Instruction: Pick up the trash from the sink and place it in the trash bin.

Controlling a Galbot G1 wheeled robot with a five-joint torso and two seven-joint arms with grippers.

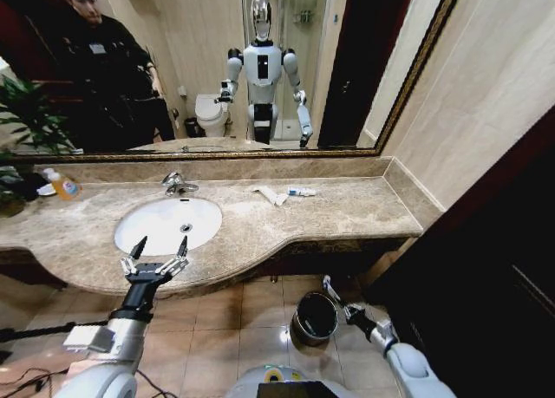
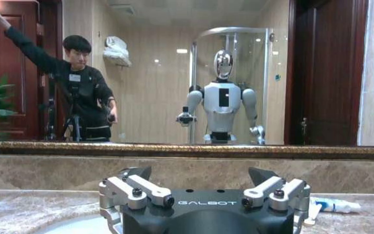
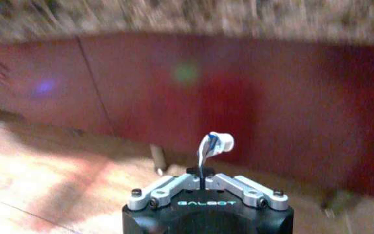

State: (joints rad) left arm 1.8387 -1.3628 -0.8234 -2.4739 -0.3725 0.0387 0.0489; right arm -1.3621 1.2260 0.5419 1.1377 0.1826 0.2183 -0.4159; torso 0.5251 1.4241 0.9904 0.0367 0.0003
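Note:
My right gripper [image 1: 340, 301] is low by the floor, shut on a small white tube with blue marks [image 3: 214, 144], one piece of the trash. It is held just beside the rim of the trash bin [image 1: 301, 327], a dark round bin under the counter. Two more white tubes [image 1: 271, 195] [image 1: 303, 192] lie on the marble counter right of the sink [image 1: 147, 231]; one of these tubes [image 2: 335, 205] shows in the left wrist view. My left gripper [image 1: 159, 251] hovers open at the sink's front edge, holding nothing.
A chrome faucet [image 1: 177, 184] stands behind the basin. A small bottle of orange liquid [image 1: 63, 186] sits at the counter's far left beside a plant [image 1: 22, 120]. A wall mirror runs along the back. Dark cabinet fronts [image 3: 252, 112] lie under the counter, and a dark door [image 1: 486, 259] at the right.

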